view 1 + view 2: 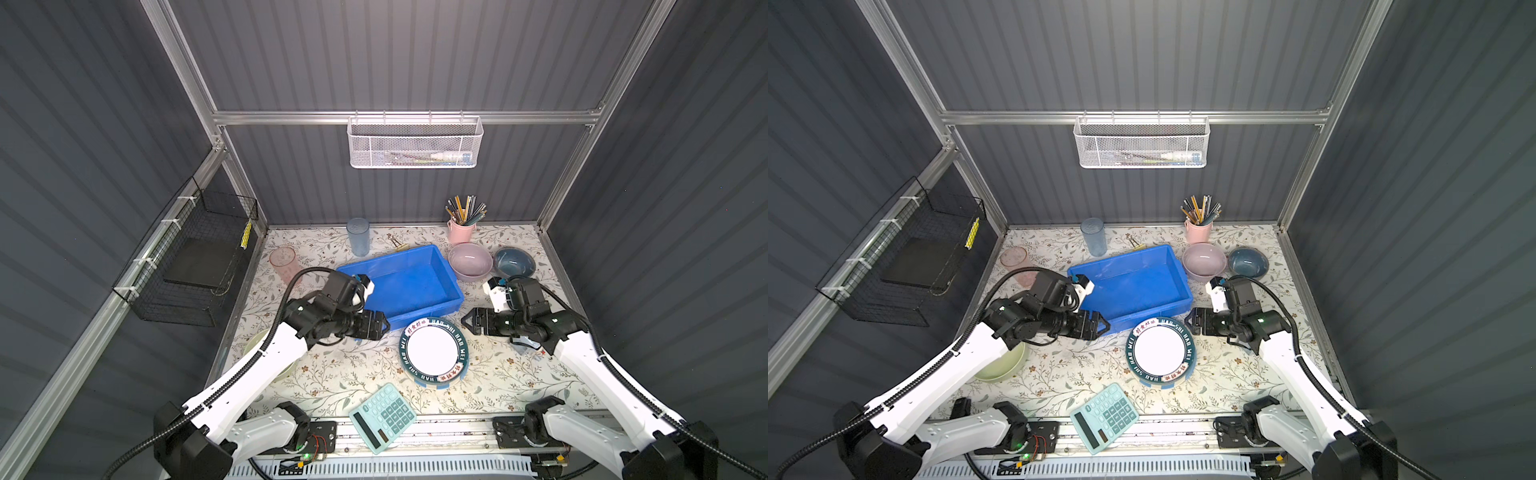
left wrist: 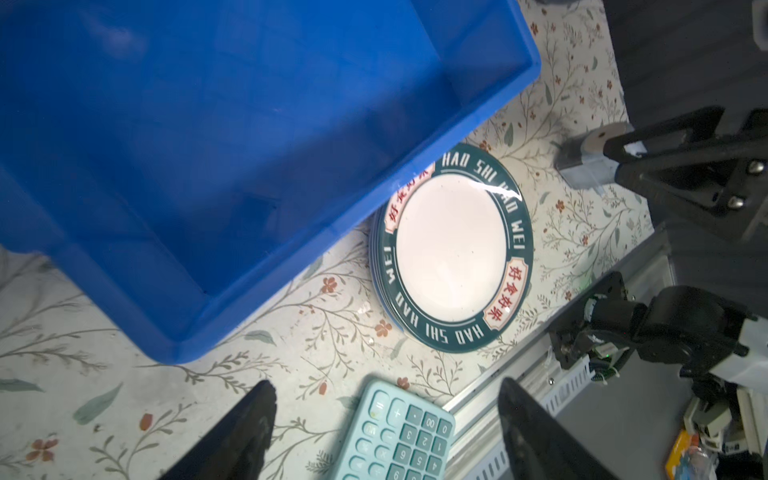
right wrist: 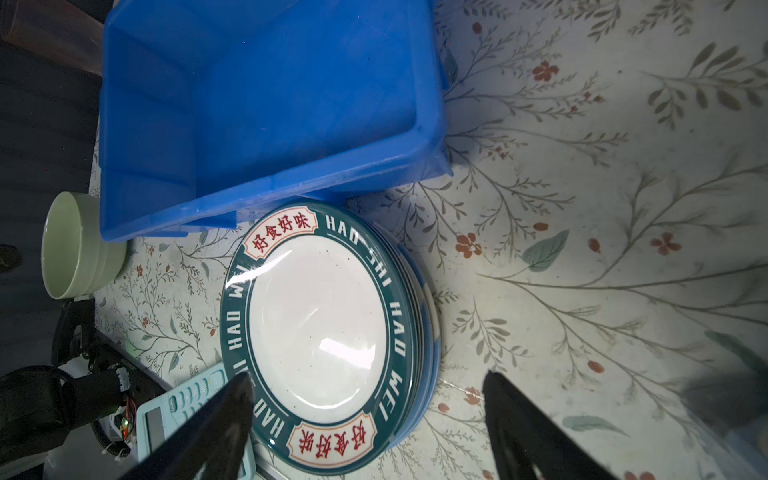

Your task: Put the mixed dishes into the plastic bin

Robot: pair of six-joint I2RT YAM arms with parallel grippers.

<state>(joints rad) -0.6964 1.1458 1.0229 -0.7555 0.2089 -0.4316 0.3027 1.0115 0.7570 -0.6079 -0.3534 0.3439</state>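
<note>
If the stack of plates is taken as the clock's centre, with twelve toward the back wall, the mint calculator lies nearest the robot at about seven, close to the stack but apart from it. The pale-green bowl sits out at nine, half hidden under the left arm.

The stack rests flat on the table, with a lettered, dark-rimmed white plate on top and blue-edged plates beneath. The left hand hangs at ten and the right hand at two. Both face the stack with jaws spread wide and nothing between them.

The plastic bin stands at twelve, empty, its near wall right against the stack's far edge; I cannot tell whether they touch. Farther back are the pink bowl and dark-blue bowl at one, the pink tumbler at ten and the blue tumbler at eleven. No dish is in the bin yet.

The step in hand looks like taking the plates. It probably goes best from the bare table at three or four, coming in low so one finger slips under the rim and the other lands on top. The glaze looks slick, so a deep, firm bite seems wise. The plate should then rise clear of the bin's wall before it travels toward twelve.
</note>
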